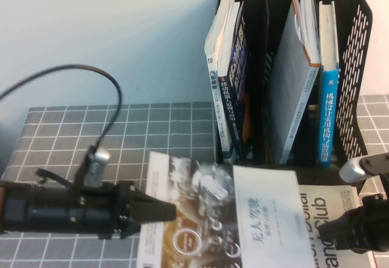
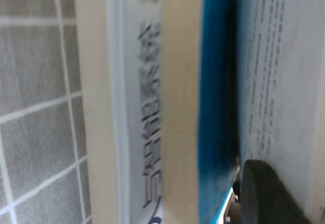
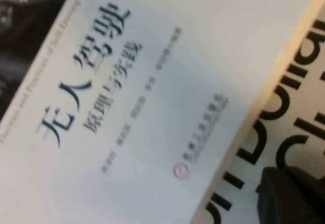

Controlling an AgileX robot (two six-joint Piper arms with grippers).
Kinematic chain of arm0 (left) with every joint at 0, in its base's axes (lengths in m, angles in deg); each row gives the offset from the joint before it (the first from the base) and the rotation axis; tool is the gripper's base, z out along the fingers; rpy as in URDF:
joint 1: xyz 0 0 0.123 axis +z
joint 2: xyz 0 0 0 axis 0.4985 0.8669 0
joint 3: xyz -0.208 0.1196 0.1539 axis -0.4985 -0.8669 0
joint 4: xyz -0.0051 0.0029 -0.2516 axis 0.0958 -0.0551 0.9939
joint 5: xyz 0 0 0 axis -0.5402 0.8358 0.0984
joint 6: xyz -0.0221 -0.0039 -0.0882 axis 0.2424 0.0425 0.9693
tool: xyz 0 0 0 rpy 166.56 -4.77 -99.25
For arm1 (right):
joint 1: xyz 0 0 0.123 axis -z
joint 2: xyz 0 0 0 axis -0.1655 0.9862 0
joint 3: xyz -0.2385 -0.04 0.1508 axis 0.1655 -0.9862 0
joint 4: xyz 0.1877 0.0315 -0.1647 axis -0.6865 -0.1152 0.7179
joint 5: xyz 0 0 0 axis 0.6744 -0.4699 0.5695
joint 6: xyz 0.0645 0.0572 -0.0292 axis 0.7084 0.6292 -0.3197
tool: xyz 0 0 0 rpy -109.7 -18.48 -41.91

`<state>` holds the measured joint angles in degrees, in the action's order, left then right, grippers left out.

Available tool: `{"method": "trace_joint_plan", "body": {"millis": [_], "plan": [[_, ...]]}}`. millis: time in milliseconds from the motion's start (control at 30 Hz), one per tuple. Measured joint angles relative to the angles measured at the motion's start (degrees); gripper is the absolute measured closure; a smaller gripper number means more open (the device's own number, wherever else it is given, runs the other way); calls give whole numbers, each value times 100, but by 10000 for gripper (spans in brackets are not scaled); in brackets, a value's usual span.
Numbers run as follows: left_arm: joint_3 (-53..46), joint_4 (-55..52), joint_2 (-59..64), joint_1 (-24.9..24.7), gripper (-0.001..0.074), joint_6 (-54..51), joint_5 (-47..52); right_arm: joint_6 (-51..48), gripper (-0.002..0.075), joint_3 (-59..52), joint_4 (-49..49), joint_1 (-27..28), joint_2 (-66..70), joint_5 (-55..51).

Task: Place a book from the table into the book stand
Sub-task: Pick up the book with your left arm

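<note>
Book tilted up over other books; my left gripper pinching its left edge, grasp step. Right gripper beside, fingers unclear. Next: lift toward book stand.

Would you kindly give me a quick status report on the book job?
Left pincer at the book's left edge, grip unconfirmed. Right pincer low over the Dollar Club book. Book tilted up over other books; book stand behind, partly filled.

The book runs off the high view's bottom edge, hiding its lower part.
</note>
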<state>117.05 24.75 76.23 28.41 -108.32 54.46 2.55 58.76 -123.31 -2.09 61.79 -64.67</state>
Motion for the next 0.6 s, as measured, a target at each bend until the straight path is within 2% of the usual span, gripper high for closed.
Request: {"method": "trace_joint_plan", "body": {"millis": [133, 400, 600], "plan": [[0, -255, -512, 223, 635, 277, -29, -10, 729, 0, 11, 0, -80, 34], [28, -530, -1520, 235, 635, 950, -62, -22, 729, 216, 224, 0, -971, 183], [747, -925, -2436, 212, 635, 1734, -74, -22, 729, 500, 353, 0, -1827, 267]]}}
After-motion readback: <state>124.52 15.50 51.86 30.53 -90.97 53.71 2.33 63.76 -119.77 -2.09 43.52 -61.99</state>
